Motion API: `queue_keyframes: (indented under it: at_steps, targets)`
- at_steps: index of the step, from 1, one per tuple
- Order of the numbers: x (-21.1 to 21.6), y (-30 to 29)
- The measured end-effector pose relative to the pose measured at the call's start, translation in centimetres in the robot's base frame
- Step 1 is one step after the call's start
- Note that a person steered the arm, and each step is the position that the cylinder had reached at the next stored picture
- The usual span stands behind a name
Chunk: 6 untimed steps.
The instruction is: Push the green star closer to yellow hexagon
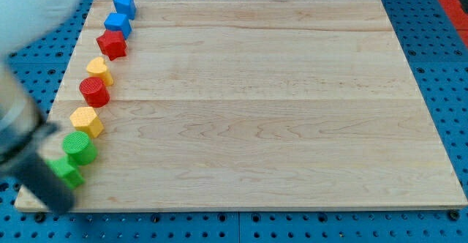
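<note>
Green star block (67, 171), lower left of frame, lies partly hidden behind my blurred tip (61, 206), which grips nothing. Best pushed upward, skirting the green cylinder (79, 147), toward the yellow hexagon block (86, 120).

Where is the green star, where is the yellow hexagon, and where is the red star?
green star (70, 172), camera view, on the part showing beside the blurred dark rod.
yellow hexagon (86, 118), camera view, on its top face.
red star (112, 43), camera view, on its top face.

no readable text, labels, brands or numbers anywhere; wooden board (248, 104) bare of markings; coloured blocks along its left edge unmarked
</note>
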<state>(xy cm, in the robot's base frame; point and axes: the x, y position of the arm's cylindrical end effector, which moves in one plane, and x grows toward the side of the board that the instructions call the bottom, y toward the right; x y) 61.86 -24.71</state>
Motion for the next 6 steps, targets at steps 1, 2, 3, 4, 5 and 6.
queue_keyframes:
  at_steps: [1, 2, 3, 4, 5, 6]
  targets:
    - [-0.1, -2.8]
    - [-1.5, -1.3]
    - [-1.5, -1.6]
    - [-1.5, -1.6]
    - [-2.6, -1.6]
    - [-2.7, -1.6]
